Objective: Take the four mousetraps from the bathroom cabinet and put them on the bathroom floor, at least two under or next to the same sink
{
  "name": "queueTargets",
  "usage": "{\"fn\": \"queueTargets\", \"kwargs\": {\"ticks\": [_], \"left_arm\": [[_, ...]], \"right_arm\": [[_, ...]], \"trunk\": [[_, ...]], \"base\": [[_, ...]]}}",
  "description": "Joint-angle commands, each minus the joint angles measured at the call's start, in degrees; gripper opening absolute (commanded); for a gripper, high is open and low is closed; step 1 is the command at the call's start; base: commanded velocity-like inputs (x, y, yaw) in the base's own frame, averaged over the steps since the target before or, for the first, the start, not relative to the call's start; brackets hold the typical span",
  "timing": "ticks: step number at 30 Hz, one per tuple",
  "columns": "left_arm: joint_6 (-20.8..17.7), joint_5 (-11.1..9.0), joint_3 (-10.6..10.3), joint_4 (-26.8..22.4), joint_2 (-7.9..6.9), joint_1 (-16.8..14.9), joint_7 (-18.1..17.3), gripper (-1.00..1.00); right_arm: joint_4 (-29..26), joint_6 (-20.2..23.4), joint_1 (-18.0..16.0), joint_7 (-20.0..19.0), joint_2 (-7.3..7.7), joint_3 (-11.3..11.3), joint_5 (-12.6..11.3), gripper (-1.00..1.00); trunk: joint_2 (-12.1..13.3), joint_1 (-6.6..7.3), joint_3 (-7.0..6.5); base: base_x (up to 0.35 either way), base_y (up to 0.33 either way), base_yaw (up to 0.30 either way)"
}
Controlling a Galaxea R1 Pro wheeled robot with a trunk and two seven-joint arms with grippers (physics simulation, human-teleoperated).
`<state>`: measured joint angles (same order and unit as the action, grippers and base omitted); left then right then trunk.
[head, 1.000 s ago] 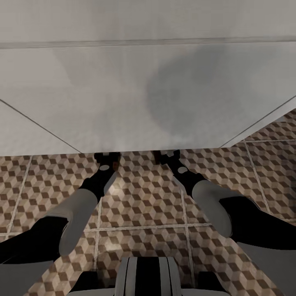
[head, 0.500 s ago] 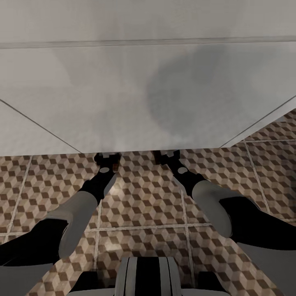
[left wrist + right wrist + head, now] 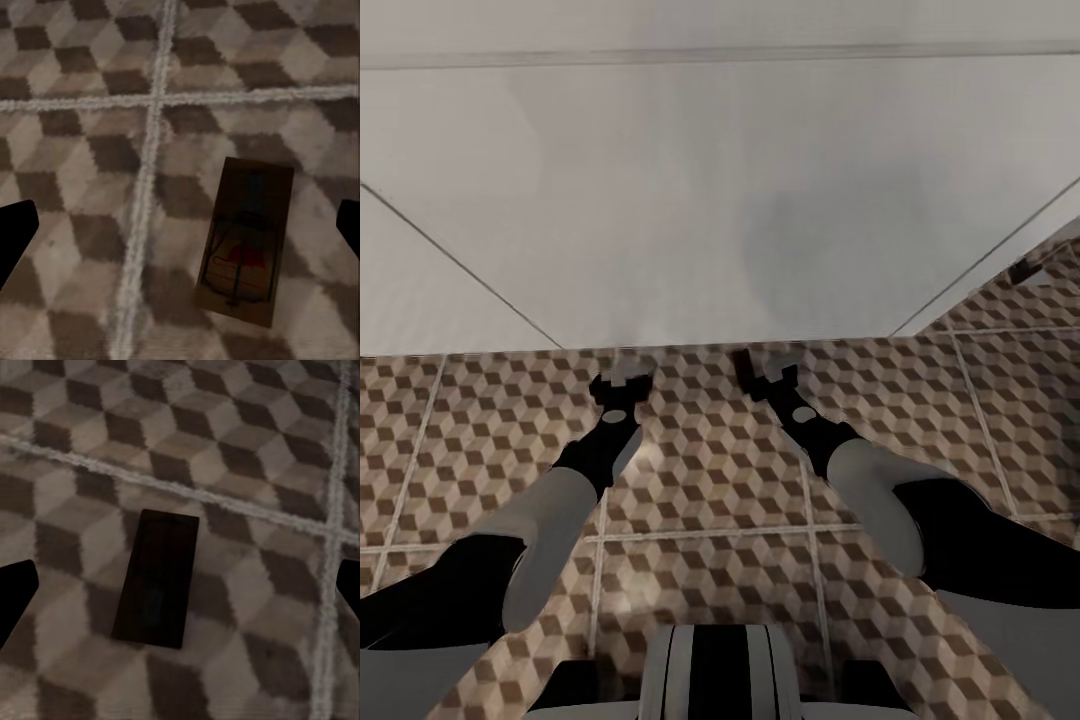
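Note:
One mousetrap (image 3: 247, 240), a brown wooden board with dark wire and a red mark, lies flat on the bathroom floor (image 3: 82, 150) below my left gripper (image 3: 181, 229). The gripper is open, its fingers wide apart and clear of the trap. A second mousetrap (image 3: 157, 577), dark in shadow, lies flat on the cube-patterned tiles under my right gripper (image 3: 181, 585), which is also open and holds nothing. In the head view the left gripper (image 3: 622, 385) and right gripper (image 3: 765, 372) hang side by side over the bathroom floor (image 3: 700, 480), just in front of a wide white body.
The wide white boxy body (image 3: 690, 200) rises straight ahead and hangs above the tiles, which run on beneath it. No tap or basin shows on it, so I cannot tell whether it is the bathroom sink. A small dark object (image 3: 1025, 268) lies at its right corner.
The whole head view has shifted, so the camera moved: the white body's lower edge sits higher in the picture and both grippers show fully over the tiles. The arms hold their pose.

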<state>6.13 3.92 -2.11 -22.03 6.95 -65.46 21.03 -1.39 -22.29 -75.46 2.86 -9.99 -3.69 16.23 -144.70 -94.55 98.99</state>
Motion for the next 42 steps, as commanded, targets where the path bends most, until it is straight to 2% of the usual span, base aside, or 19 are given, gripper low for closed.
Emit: {"fn": "queueTargets", "kwargs": {"ticks": [1,42], "left_arm": [[0.02,0.42,-0.21,0.07,-0.01,-0.03,0.46,1.00],[0.02,0.39,-0.24,0.09,0.02,-0.02,0.50,1.00]], "right_arm": [[0.07,-0.14,-0.03,0.30,0.00,-0.35,0.11,1.00],[0.07,-0.87,0.41,0.30,0.00,-0.35,0.11,1.00]], "trunk": [[-0.01,0.04,0.02],[-0.01,0.04,0.02]], "base": [[-0.303,0.000,0.000],[-0.334,0.000,0.000]]}}
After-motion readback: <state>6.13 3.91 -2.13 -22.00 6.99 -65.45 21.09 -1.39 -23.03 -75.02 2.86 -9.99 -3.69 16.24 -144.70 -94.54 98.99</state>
